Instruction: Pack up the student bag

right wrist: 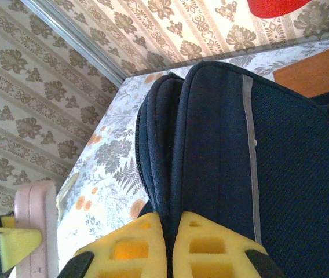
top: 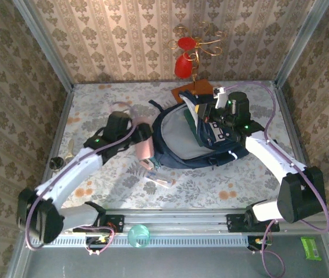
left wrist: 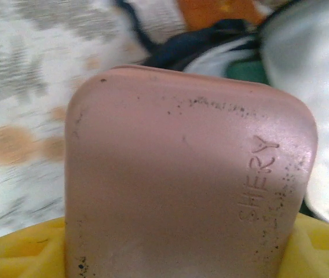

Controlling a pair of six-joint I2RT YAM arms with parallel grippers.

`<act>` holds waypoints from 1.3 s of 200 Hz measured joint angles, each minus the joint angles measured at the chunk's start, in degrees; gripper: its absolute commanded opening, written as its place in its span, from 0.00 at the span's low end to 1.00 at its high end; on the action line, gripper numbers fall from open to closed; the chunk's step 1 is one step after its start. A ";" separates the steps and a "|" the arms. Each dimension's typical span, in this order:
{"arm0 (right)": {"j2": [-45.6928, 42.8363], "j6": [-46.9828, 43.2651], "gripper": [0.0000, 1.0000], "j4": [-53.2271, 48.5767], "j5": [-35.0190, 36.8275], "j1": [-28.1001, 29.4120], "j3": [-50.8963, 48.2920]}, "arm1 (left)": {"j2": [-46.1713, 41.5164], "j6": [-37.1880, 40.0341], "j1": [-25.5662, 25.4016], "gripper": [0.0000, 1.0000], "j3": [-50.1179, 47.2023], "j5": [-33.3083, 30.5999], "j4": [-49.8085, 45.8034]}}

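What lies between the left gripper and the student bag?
A pink case, held in the left gripper's jaws, stands between them beside the student bag's open edge, as seen in the top view.

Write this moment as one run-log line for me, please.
left fingers: gripping pink rounded rectangular case | right fingers: pinching edge of large dark navy fabric backpack | status: case not yet inside backpack

High rear view over table [top: 95, 98]; close wrist views, both toward student bag [right wrist: 222, 145].
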 measured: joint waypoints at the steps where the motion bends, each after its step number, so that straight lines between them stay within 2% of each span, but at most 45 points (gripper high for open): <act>1: 0.00 0.00 0.00 0.00 0.00 0.00 0.00 | 0.26 -0.02 -0.13 0.52 0.20 0.02 0.17; 26: -0.33 -0.07 0.00 -1.11 0.00 0.00 0.00 | 9.94 -3.45 -3.48 0.51 5.73 1.92 7.32; 70: -1.51 -0.28 0.00 -3.37 0.46 -0.04 0.46 | 24.37 -10.82 -6.08 0.51 11.56 3.98 15.82; 93: -1.62 -0.22 0.00 -4.55 0.83 -0.04 1.33 | 28.96 -14.56 -6.47 0.52 13.11 4.15 19.50; 138: -1.60 0.04 0.00 -6.58 1.27 -0.04 4.00 | 35.52 -19.87 -8.20 0.61 17.42 2.25 22.91; 151: -1.60 0.09 0.00 -7.21 1.27 -0.07 4.66 | 36.79 -20.22 -9.05 0.65 18.64 1.42 23.23; 178: -1.60 0.17 0.00 -7.58 1.29 -0.20 4.72 | 37.09 -20.63 -10.19 0.81 18.71 -0.59 23.06; 202: -1.60 0.17 0.00 -7.61 1.29 -0.31 4.72 | 37.09 -19.21 -10.12 0.88 18.71 -0.83 22.64; 238: -1.60 0.09 0.00 -7.61 1.49 -0.31 4.72 | 36.26 -14.73 -10.08 0.90 18.58 -0.17 20.17; 260: -1.60 -0.15 0.00 -7.67 1.49 -0.37 4.72 | 32.65 -11.76 -10.05 0.91 16.09 0.00 19.02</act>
